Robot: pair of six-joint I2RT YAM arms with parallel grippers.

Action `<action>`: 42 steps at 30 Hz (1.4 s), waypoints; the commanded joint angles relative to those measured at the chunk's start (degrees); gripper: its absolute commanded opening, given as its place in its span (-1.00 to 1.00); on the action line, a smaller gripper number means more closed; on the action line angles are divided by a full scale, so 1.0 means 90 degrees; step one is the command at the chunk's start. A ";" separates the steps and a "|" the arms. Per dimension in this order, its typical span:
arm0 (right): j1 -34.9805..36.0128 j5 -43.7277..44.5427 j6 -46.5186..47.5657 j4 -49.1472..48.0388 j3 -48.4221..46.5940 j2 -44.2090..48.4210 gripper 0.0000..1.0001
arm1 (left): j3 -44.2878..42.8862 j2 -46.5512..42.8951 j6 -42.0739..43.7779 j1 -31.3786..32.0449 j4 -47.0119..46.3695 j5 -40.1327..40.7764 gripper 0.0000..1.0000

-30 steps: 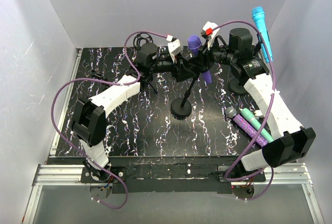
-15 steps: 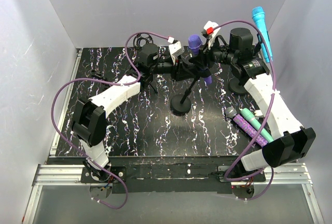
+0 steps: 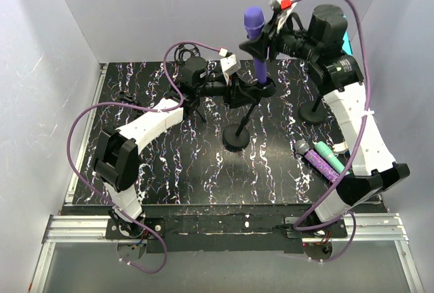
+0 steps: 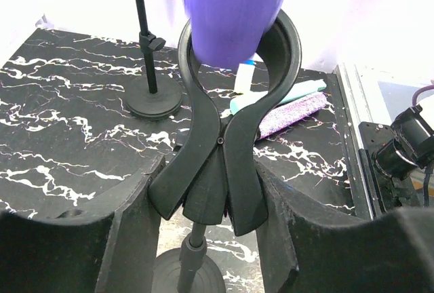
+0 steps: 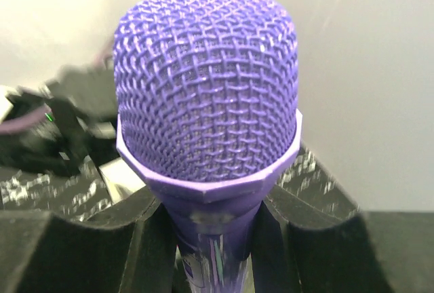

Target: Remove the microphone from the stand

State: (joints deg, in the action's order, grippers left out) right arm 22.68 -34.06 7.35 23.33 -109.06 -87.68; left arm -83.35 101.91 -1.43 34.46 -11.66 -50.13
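Observation:
The purple microphone (image 3: 253, 22) stands nearly upright, high above the table. My right gripper (image 3: 263, 47) is shut on its neck just under the mesh head, which fills the right wrist view (image 5: 207, 96), with a finger (image 5: 102, 239) on each side. The microphone's lower end (image 4: 234, 15) sits at the ring of the black stand clip (image 4: 230, 103). My left gripper (image 3: 239, 93) is shut on the clip's lower part, its fingers (image 4: 129, 232) pressing both sides. The stand's pole runs down to its round base (image 3: 236, 141).
A second black stand (image 3: 313, 111) is at the back right, also in the left wrist view (image 4: 152, 100). A glittery purple microphone (image 3: 329, 167) and a teal one (image 3: 337, 159) lie at the right edge. A blue microphone (image 3: 347, 38) is mostly hidden behind my right arm.
My right gripper has risen and pulled the purple microphone up from a tilted pose low in the clip to nearly upright. My left gripper has stayed on the clip.

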 commanded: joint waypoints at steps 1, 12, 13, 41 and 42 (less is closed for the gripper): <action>0.0380 -0.0170 -0.0436 -0.0239 -0.1581 -0.0228 -0.97 | -0.0036 -0.0171 0.0052 0.0000 0.0055 -0.0065 -1.00; 0.0654 0.1867 0.0627 -0.0482 -0.0482 0.0610 -0.97 | -0.0591 -0.0502 -0.0047 -0.0020 0.0903 0.0755 0.60; 0.0654 0.2209 0.0705 -0.0551 -0.0364 0.0727 -0.97 | -0.0689 -0.0541 -0.0027 -0.0020 0.1050 0.0804 0.74; -0.1494 0.1978 0.3235 0.2173 0.6871 0.4459 -0.97 | -0.1766 -0.1957 0.1106 0.0000 0.5496 0.2698 0.96; -0.1485 0.2017 0.3323 0.2173 0.7018 0.4440 -0.97 | -0.1648 -0.2006 0.1077 0.0000 0.5418 0.2737 0.96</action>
State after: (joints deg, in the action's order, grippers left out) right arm 9.39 -14.11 30.46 42.48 -48.69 -49.60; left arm -101.49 85.36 9.78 34.35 35.66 -27.75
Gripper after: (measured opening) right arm 0.459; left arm 0.981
